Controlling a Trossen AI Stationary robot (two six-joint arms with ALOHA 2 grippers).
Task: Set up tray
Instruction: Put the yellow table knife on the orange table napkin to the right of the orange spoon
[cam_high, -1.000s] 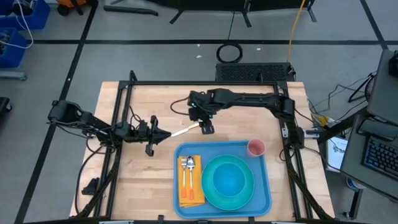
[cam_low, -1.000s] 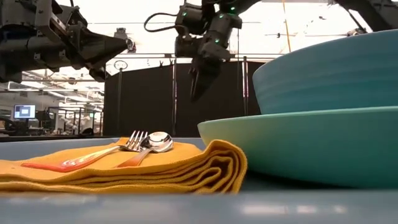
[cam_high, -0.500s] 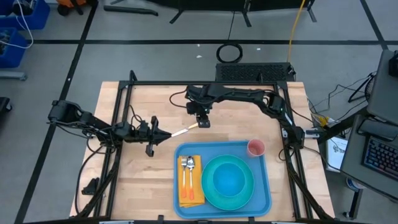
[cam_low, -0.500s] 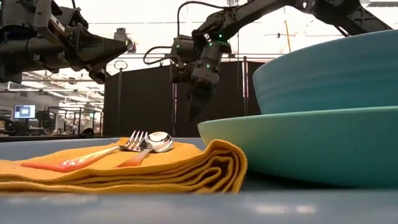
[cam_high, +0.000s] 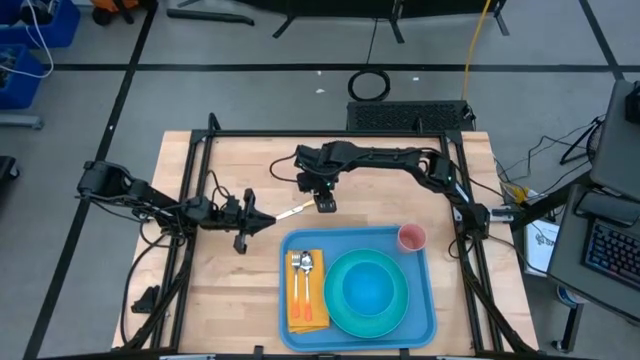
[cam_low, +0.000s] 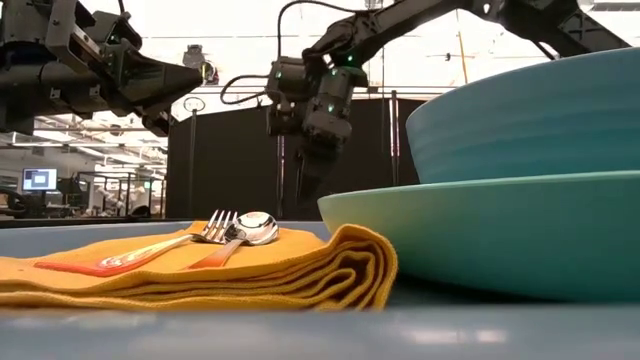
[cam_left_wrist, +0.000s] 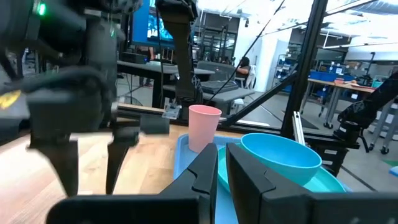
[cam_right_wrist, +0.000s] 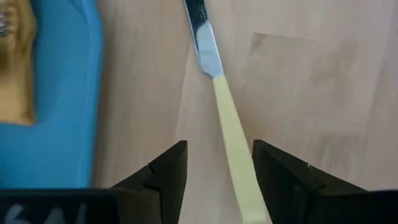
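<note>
While the left arm waits over the wood at about nine o'clock, the right gripper hangs over the knife just beyond the tray's far rim. Tray: blue, rounded corners, raised rim, at six o'clock on the table, near the front edge. On it, at its nine o'clock side, a folded orange napkin with a fork and spoon lying side by side on top. A turquoise plate fills the tray's middle with a blue bowl sitting in it. A pink cup stands upright in the tray's far right corner, about one o'clock from the plate. Knife lies flat on bare wood outside the tray, at eleven o'clock from it, pale yellow handle and metal blade, slanted. Right wrist view: both dark fingers stand apart with the knife's handle running between them; no contact visible, jaws open, nothing gripped. Left gripper points toward three o'clock, its tip near the knife's end but apart from it; fingers pressed nearly together in its wrist view, closed and empty. Low view: right gripper points straight down behind the napkin.
</note>
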